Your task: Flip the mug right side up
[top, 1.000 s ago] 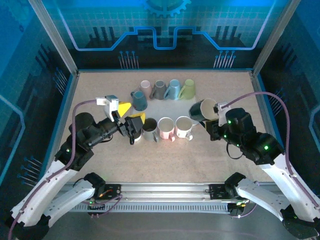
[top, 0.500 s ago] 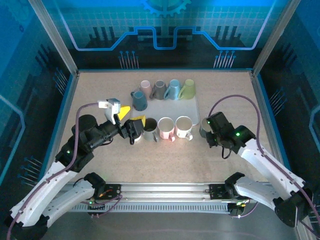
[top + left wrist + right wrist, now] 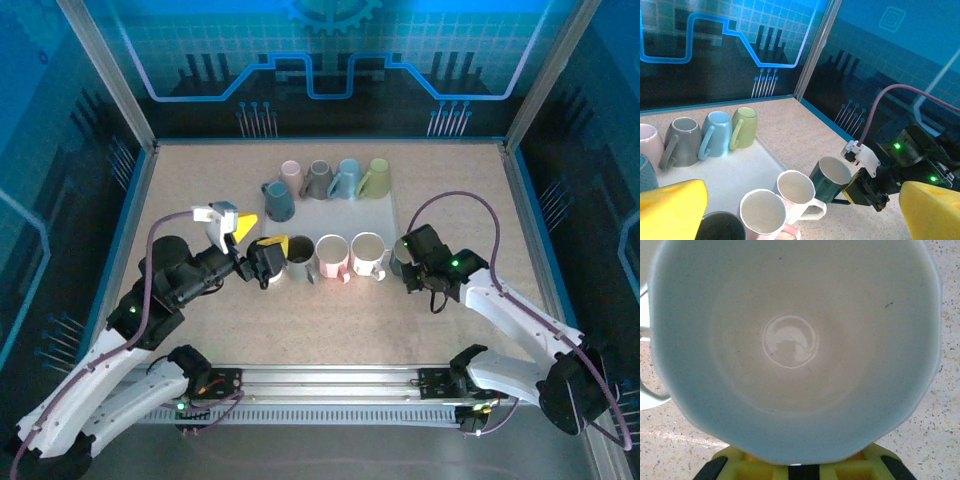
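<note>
The speckled desk carries a white tray with a back row of four mugs. A dark teal mug sits to their left. In front stand a dark mug, a pink mug and a white mug. The dark green mug is held tilted above the desk, mouth mostly up, just beside the white one, by the tray's right front corner. The right arm slants in low from the right, and the right pincer is clamped on that mug near its handle. The left arm reaches in from the left, and the left pincer is spread wide above the dark mug.
</note>
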